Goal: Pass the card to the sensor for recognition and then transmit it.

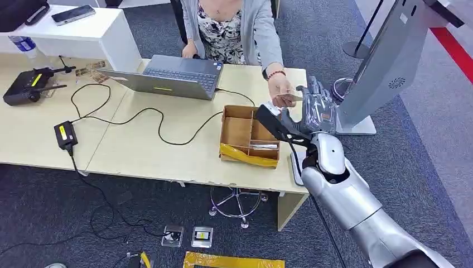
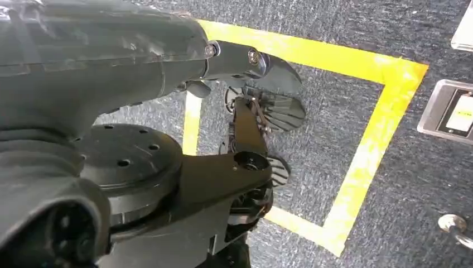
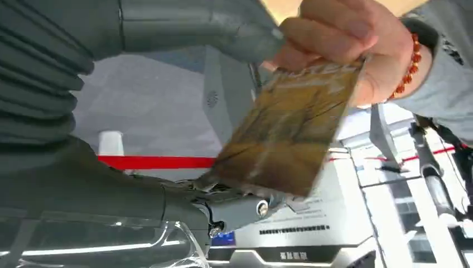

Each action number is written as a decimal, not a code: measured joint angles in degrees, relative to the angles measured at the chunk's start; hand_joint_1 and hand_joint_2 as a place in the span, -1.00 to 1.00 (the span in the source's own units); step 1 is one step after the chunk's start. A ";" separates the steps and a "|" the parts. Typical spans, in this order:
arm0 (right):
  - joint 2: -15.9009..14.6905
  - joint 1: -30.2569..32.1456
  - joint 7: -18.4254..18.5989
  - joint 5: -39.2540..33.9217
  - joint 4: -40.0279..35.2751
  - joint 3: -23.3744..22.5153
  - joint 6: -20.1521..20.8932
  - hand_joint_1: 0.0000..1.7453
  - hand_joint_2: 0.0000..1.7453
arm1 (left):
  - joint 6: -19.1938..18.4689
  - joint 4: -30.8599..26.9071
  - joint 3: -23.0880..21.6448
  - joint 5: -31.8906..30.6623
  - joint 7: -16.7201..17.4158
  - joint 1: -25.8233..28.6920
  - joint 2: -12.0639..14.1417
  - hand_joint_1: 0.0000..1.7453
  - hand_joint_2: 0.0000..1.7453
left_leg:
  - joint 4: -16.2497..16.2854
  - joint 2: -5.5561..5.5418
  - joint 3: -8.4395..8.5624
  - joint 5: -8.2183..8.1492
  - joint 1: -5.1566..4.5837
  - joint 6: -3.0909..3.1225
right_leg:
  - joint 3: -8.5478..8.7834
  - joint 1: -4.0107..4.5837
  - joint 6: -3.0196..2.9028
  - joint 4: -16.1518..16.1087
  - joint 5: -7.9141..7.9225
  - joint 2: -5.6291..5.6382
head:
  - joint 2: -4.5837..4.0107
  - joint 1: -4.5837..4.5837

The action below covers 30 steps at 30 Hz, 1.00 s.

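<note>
Head view first, so we can go from the big stuff down: we're standing at a long pale wooden worktop (image 1: pixel 167 156) on dark carpet, with a person in a grey cardigan (image 1: pixel 234 28) seated on the far side. Off to our right is a tall grey slanted kiosk (image 1: pixel 385 67) on a flat base. On the worktop there's an open grey laptop (image 1: pixel 173 75) in front of the person, a black cable (image 1: pixel 139 117) looping across to a black power brick (image 1: pixel 65 134), and a cardboard box (image 1: pixel 248 137) with compartments and yellow tape along its near edge.

Our right arm (image 1: pixel 357 206) reaches up past the worktop's right end, and our right hand (image 1: pixel 312 111) is raised just beyond the box. The card (image 3: pixel 290 125) is right there between us and the person's hand (image 3: pixel 340 39). In the right wrist view it's a brownish, slightly blurry card; their fingers pinch one end while our thumb and fingers are open near the other, so only the person has hold of it. The person wears a red bead bracelet (image 3: pixel 411 61).

Our left hand (image 2: pixel 262 67) hangs over carpet marked with yellow floor tape (image 2: pixel 362 156); we honestly can't tell how its fingers are set.
</note>
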 joint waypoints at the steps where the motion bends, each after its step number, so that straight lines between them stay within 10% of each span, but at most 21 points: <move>1: 0.00 0.02 -0.07 0.09 -0.05 0.00 -0.11 -1.00 -1.00 | 0.07 0.00 0.00 -0.09 0.11 0.00 0.00 -1.00 -1.00 | 0.00 0.00 0.00 0.00 0.00 0.00 | 0.00 0.00 0.00 0.00 0.00 0.00 | 0.00 0.02; 14: -2.76 5.40 -2.03 -3.36 -9.65 -1.64 -4.48 -1.00 -1.00 | 0.29 0.02 0.00 -0.07 0.90 0.29 0.17 -1.00 -1.00 | 0.01 -0.01 0.01 0.00 -0.01 0.00 | 0.00 -0.01 0.00 -0.01 0.00 -0.01 | 0.00 0.02; 20: -7.13 12.25 2.53 -2.38 -23.11 -1.68 -2.45 -1.00 -1.00 | 1.88 0.04 -0.02 1.18 2.36 0.51 0.31 -1.00 -1.00 | 0.00 0.01 0.00 -0.03 -0.01 0.02 | -0.02 -0.01 0.00 -0.03 -0.01 -0.01 | 0.00 0.02; 21: -7.45 13.00 3.24 -1.76 -24.66 -1.62 -2.18 -1.00 1.00 | 1.88 0.04 -0.02 1.35 2.36 0.52 0.31 -1.00 -1.00 | 0.00 0.05 0.00 -0.04 0.00 0.01 | -0.04 -0.01 0.00 -0.03 -0.01 0.01 | 0.00 0.00; 30: -7.61 15.94 3.89 2.65 -33.92 0.63 -1.46 -1.00 1.00 | -0.50 0.06 1.01 4.59 -0.30 0.51 0.28 -1.00 -1.00 | -0.01 0.07 0.01 -0.03 0.02 -0.01 | -0.02 0.02 0.00 0.01 0.00 0.01 | 0.00 0.04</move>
